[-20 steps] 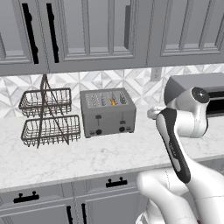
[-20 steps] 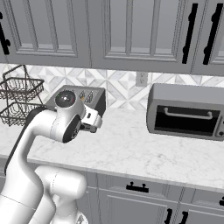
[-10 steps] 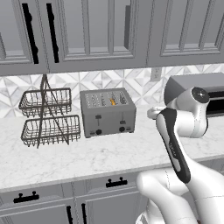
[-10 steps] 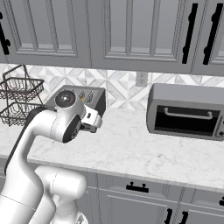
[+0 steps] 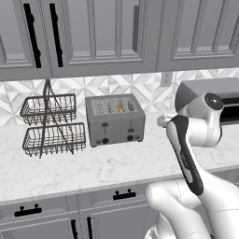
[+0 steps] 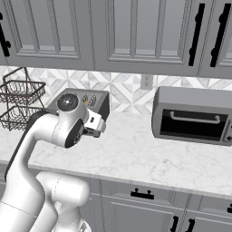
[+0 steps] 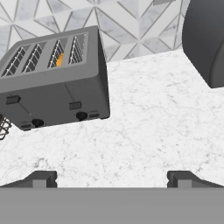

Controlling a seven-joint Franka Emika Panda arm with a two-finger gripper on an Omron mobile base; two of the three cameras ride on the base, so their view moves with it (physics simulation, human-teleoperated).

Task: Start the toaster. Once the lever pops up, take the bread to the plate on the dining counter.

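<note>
Hand view — bread [image 7: 60,59] mostly hidden inside toaster [image 7: 57,89] slot

A rendered home kitchen, seen along one run of wall cabinets.

Grey panelled upper cabinets [image 5: 93,37] with long black handles hang above a backsplash [image 6: 127,93] of white and grey diamond tiles carrying a wall socket [image 6: 146,82]. Below runs a white marble tabletop [image 5: 107,163] with faint grey veins, set on grey drawer fronts [image 6: 145,199] with black pulls. On it stand a boxy grey four-slot toaster [image 5: 115,120] with a yellow-orange slice of bread [image 5: 120,108] in one slot, a two-tier wire basket stand [image 5: 50,125], and a wider dark grey toaster oven [image 6: 192,115].
</note>
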